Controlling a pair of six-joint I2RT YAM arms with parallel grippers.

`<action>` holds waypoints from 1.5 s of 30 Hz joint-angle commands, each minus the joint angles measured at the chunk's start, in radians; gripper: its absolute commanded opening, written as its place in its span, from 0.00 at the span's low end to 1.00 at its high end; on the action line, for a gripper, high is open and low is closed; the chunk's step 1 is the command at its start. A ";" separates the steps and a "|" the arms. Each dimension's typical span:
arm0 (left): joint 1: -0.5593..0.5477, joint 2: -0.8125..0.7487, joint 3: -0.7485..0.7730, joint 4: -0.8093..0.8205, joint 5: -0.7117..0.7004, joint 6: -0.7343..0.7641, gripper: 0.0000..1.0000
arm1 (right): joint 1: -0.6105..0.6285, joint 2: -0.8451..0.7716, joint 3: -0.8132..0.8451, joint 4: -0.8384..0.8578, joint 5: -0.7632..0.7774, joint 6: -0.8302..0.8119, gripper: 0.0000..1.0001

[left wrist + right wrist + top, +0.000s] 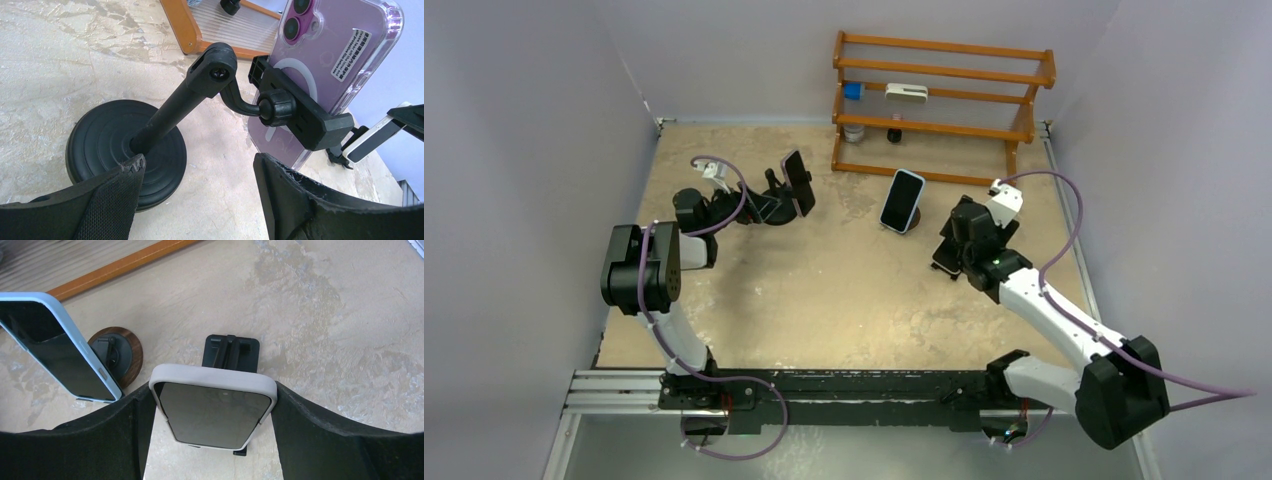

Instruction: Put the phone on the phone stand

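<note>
The right gripper (213,390) has its two black fingers (310,435) pressed against the long edges of a phone in a pale grey case (212,415), gripping it across its width with the dark screen facing the wrist camera. The phone sits tilted over a small black phone stand (232,351), whose back plate shows past the phone's top edge at 12 o'clock. Whether it rests fully on the stand I cannot tell. From above, this pair lies at about 3 o'clock on the beige mottled table (824,290).

At 10 o'clock from the grey phone stands a phone in a light blue case (55,350), propped on a round wooden-rimmed stand (127,347).

The left gripper (197,160) is spread wide and holds nothing. Its fingers are short of the stem of a tall black stand with a round disc base (100,140), at 10 o'clock on the table. This stand's clamp carries a purple phone in a clear case (345,45).

An orange wooden rack (944,100) stands at 1 o'clock by the far wall.
</note>
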 commanded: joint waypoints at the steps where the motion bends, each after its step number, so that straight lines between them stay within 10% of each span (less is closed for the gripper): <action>1: -0.003 0.009 0.030 0.027 0.018 0.020 0.78 | 0.032 0.012 0.069 0.055 0.105 -0.008 0.68; 45: -0.003 0.033 0.042 0.033 0.022 0.014 0.78 | 0.092 0.131 0.051 0.077 0.196 0.011 0.76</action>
